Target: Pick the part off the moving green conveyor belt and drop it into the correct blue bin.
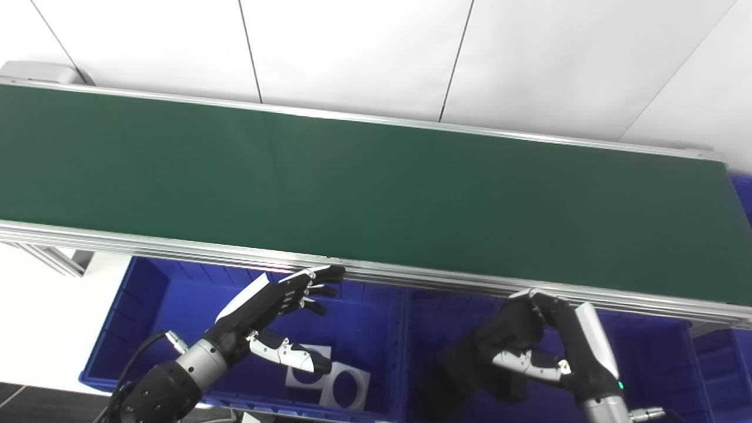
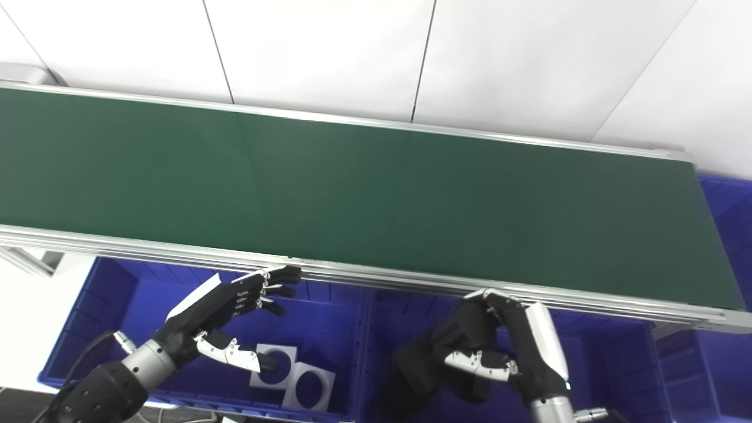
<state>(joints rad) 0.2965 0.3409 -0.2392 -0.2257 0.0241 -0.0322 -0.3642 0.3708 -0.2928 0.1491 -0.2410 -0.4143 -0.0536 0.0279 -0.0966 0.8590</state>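
The green conveyor belt runs across the view with no part on it. My right hand is below the belt's front rail, over the right blue bin. Its fingers are curled around a black blocky part, which it holds above the bin floor. My left hand is open and empty, fingers spread, over the left blue bin, with its fingertips near the belt's front rail. Two white square plates with round holes lie in the left bin under the left hand.
The belt's aluminium front rail overhangs the back of both bins. Another blue bin shows at the belt's right end. A metal frame leg stands at the left. White wall panels are behind the belt.
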